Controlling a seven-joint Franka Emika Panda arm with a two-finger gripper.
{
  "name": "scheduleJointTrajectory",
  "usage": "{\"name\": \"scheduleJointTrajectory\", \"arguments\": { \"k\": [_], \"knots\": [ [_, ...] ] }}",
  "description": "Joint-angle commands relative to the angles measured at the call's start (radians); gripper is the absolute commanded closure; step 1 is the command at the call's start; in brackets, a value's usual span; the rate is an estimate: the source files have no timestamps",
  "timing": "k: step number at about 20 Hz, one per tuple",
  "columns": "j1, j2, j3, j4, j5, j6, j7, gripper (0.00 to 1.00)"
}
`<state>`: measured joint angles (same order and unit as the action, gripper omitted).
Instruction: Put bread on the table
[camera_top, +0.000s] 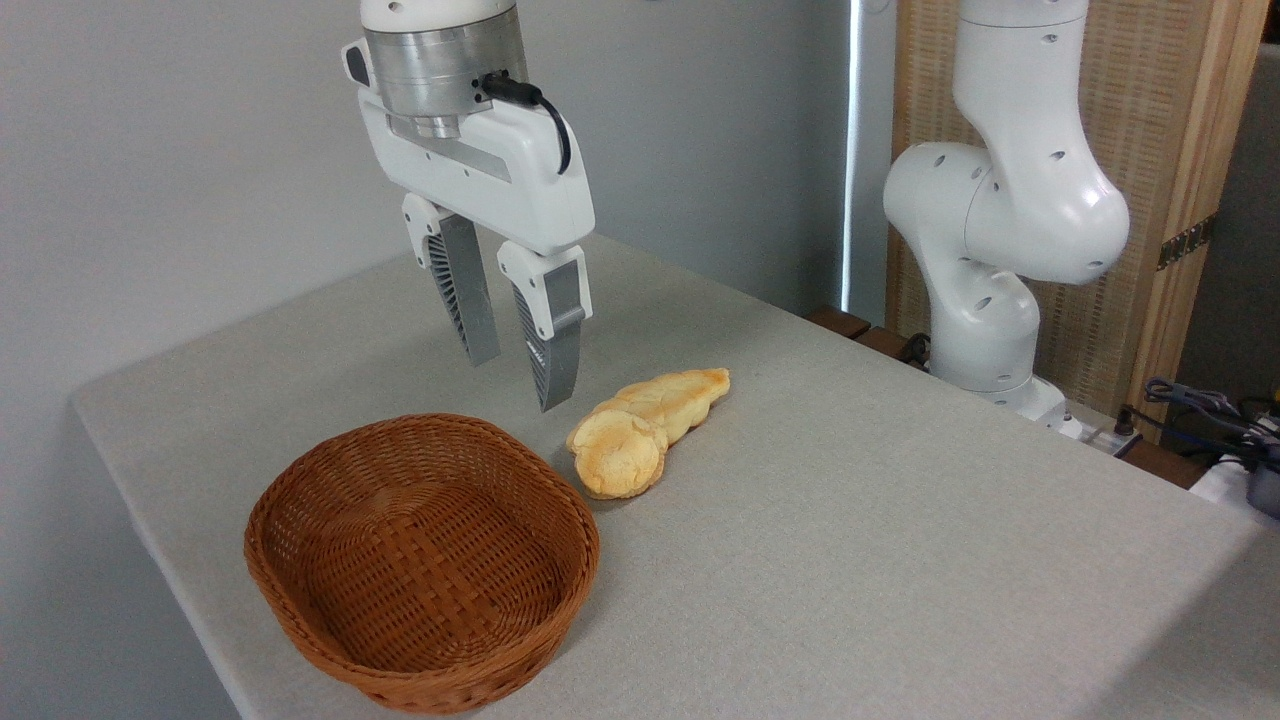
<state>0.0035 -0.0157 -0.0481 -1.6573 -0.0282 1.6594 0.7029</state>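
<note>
A small round golden-yellow bread bun (618, 455) lies on the light grey table (850, 520), just right of the wicker basket (420, 560). It touches the near end of a longer flat braided loaf (670, 397) behind it. My gripper (515, 384) hangs in the air above the basket's far rim, up and to the left of the bun. Its two grey fingers stand apart with nothing between them. The basket holds nothing.
The white arm base (1000, 250) stands past the table's far right edge, with cables (1200, 410) beside it. A grey wall runs behind the table. The table's left and near edges lie close to the basket.
</note>
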Motion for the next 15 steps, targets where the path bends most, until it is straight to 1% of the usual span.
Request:
{"name": "scheduleJointTrajectory", "arguments": {
  "k": [1, 4, 9, 15],
  "knots": [
    [-0.014, -0.004, 0.007, 0.016, 0.016, -0.032, -0.019, 0.00],
    [-0.026, -0.006, 0.007, 0.019, 0.017, -0.032, -0.019, 0.00],
    [-0.026, -0.006, 0.008, 0.019, 0.017, -0.055, -0.019, 0.00],
    [-0.026, -0.007, 0.011, 0.019, 0.017, -0.056, -0.019, 0.00]
  ]
}}
